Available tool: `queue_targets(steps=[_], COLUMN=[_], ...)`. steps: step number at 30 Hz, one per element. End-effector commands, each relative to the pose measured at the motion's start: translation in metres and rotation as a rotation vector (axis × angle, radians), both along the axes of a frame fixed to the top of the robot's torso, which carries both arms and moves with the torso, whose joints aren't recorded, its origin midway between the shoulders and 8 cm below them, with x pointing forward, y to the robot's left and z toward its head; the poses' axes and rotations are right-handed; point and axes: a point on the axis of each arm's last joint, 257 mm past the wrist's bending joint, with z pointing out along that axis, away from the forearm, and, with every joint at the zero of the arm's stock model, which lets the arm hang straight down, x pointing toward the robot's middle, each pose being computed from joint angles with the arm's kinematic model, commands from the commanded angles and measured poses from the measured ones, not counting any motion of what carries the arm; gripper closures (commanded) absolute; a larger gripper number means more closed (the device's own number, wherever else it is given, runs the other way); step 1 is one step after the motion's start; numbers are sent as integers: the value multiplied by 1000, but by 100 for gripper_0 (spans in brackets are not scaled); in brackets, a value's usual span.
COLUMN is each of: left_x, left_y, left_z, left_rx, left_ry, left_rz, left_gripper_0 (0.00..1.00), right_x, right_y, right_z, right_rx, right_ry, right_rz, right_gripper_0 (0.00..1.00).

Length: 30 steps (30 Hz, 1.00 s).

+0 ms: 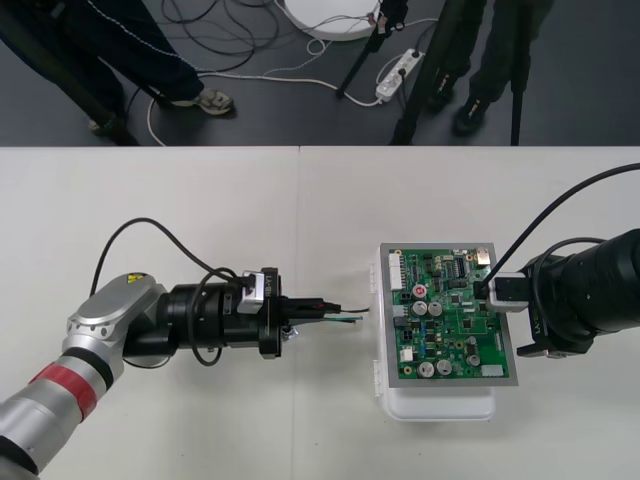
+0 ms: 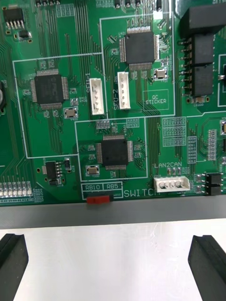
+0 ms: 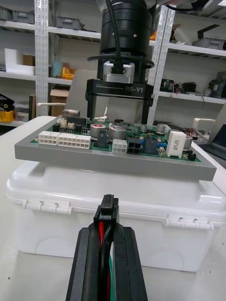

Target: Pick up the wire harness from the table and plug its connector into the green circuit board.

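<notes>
Green board [image 1: 450, 320] on a white base [image 1: 440, 405]: in the front view we see the left gripper [image 1: 330, 305] near it, clamping the harness [image 1: 350, 317], and the right gripper [image 1: 487, 292] at its right edge. From the right wrist, its fingers [image 2: 207, 263] stand wide apart just off the board's edge. From the left wrist, the plug [image 3: 106, 214] sits pinched between the left fingers [image 3: 87, 263], facing the base, apart from it.

In the left wrist view the harness [image 3: 106, 221] is covered between the left gripper's [image 3: 106, 231] fingers [image 3: 87, 268], but for its plug [image 3: 106, 211] and a strip of red and black wire. The board [image 2: 113, 103] runs past the right wrist view's edges, which also cut off the right gripper's [image 2: 110, 263] fingers [image 2: 12, 263].
</notes>
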Motion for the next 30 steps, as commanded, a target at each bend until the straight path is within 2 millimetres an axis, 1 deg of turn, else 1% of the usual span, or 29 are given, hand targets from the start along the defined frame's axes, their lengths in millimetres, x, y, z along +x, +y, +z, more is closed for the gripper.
queue_targets(steps=[1, 6, 14, 23, 30], left_x=[-9, -14, -26, -26, -22], left_y=[-20, -30, -43, -50, -58], left_z=[30, 33, 41, 45, 44], left_rx=[-70, -87, -133, -143, -120], left_ry=[-157, -159, -134, -142, -151], left_rz=[-74, -93, -128, -134, -131], left_gripper_0=[100, 100, 100, 100, 100], right_x=[0, 3, 9, 11, 6], right_y=[10, 8, 8, 3, 14], right_z=[8, 11, 13, 8, 8], right_rx=[-14, -65, -96, -143, -126], right_ry=[-19, -62, -103, -117, -114], right_rz=[25, 46, 58, 64, 81], right_gripper_0=[0, 0, 0, 0, 0])
